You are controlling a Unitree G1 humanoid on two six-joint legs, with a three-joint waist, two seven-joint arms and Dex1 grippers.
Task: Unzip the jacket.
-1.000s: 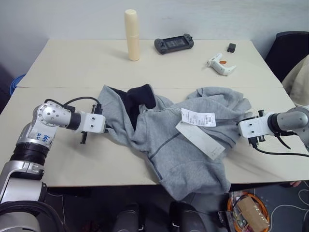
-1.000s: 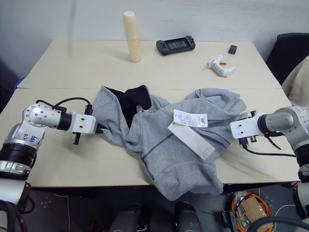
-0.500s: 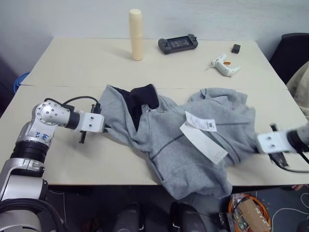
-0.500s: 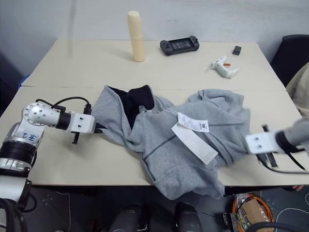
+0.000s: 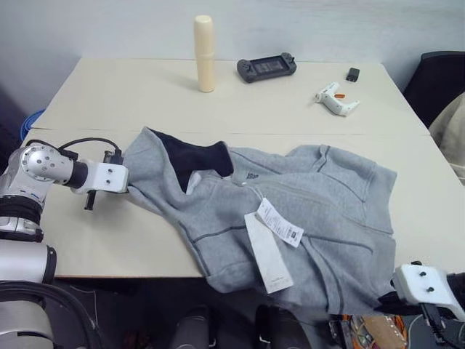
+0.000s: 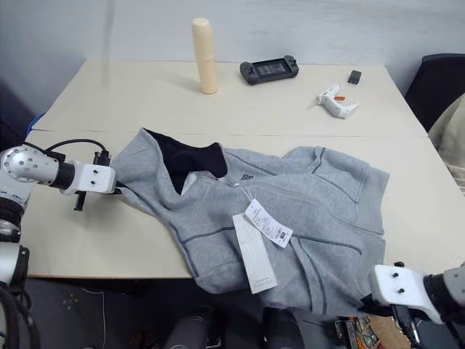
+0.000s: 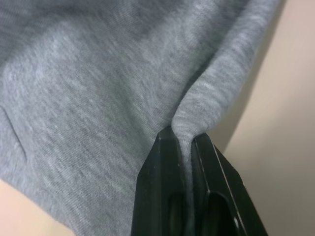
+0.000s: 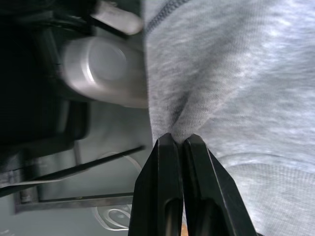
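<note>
Left wrist view has the left gripper clamped on the large light-grey fleece jacket, spread over the beige table; right gripper pinches its overhanging hem, and thin folds could slip free

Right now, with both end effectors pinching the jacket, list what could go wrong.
1. The right end effector pinches only a thin fold of the jacket near its bottom corner, off the table edge; it may slip.
2. The left end effector also grips a small fold, so more pulling could tug it loose.
3. The paper tags lie across the front and might snag or hide the zipper.
</note>
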